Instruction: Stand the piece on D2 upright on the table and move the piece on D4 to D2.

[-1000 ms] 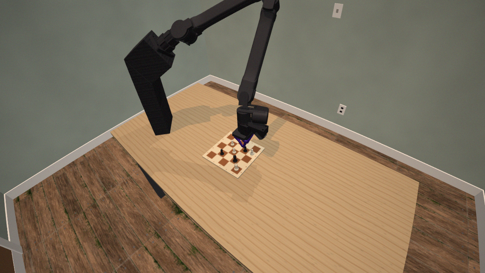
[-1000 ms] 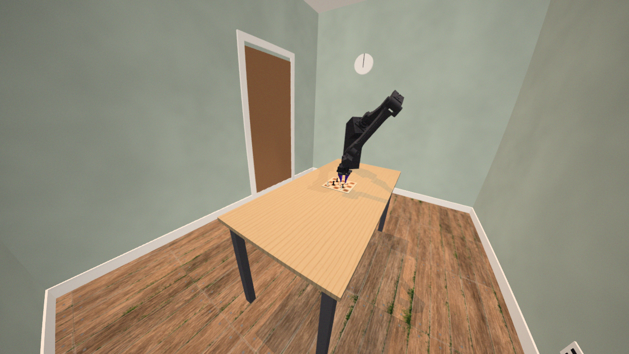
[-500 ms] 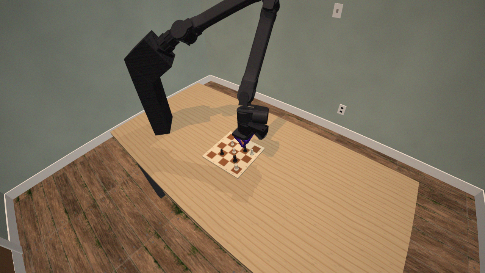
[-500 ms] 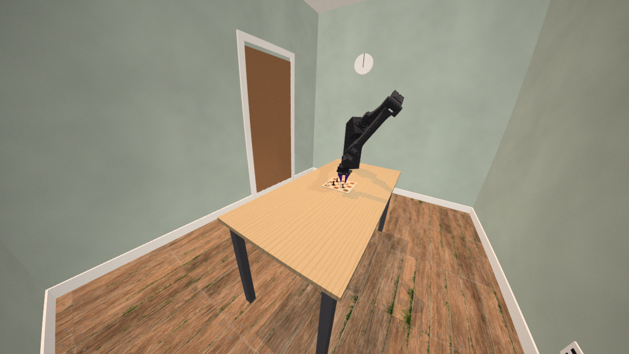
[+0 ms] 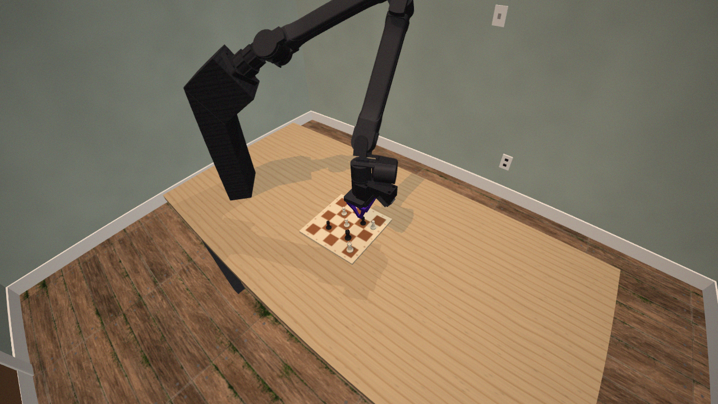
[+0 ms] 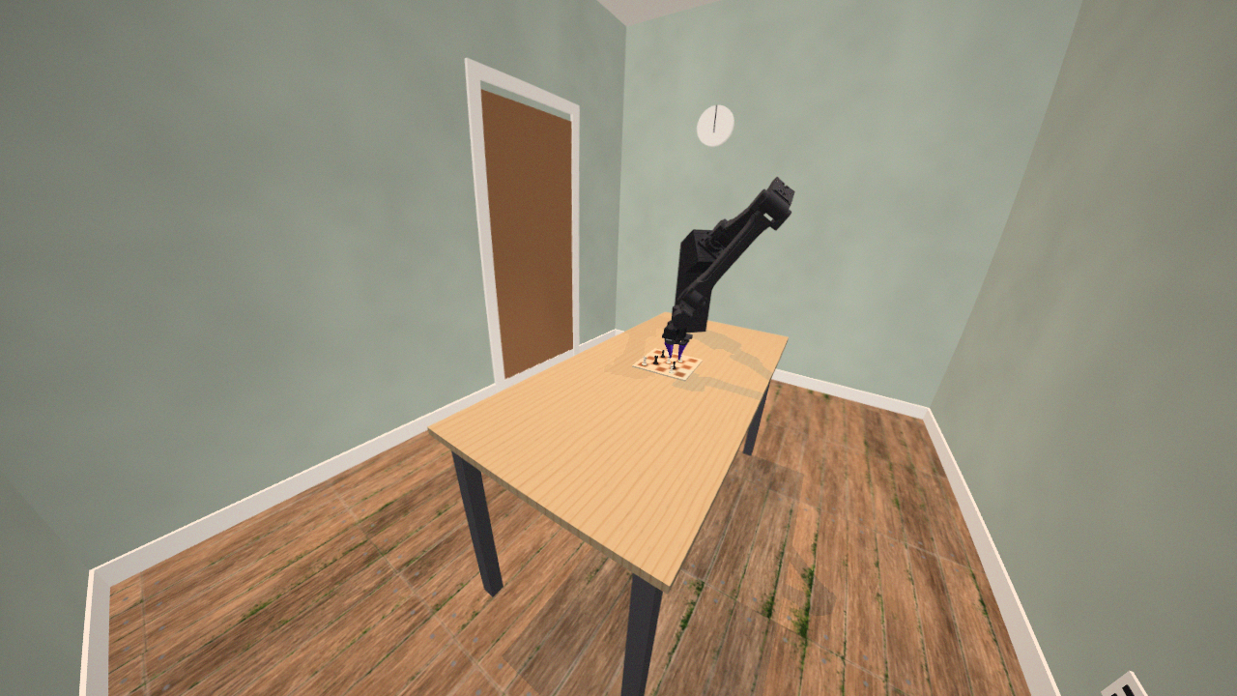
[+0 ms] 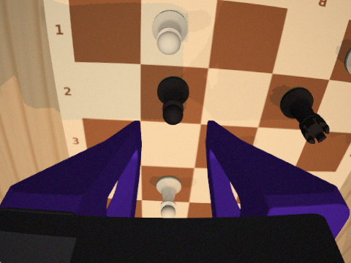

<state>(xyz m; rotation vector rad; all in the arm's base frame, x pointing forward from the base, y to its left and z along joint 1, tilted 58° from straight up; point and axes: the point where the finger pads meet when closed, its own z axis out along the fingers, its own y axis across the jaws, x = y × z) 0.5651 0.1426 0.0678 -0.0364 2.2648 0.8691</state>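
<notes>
In the wrist view a black pawn (image 7: 172, 98) stands upright on D2 of the small chessboard (image 7: 195, 83). A white pawn (image 7: 168, 195) stands on D4, seen low between my fingers. My gripper (image 7: 173, 131) is open and empty. It hangs low over D3, with its purple fingertips just short of the black pawn. In the top view the gripper (image 5: 361, 211) is over the board's far side, right above the black pawn (image 5: 362, 221), with the D4 pawn (image 5: 343, 211) to its left. The exterior view shows the gripper (image 6: 676, 350) small over the board (image 6: 667, 364).
A white pawn (image 7: 169, 34) stands on D1, right beyond the black pawn. A black crowned piece (image 7: 303, 111) stands on B2, and a white piece (image 7: 348, 58) is cut off at the right edge. Other pieces stand on nearer squares (image 5: 347, 234). The wooden table surrounds the board.
</notes>
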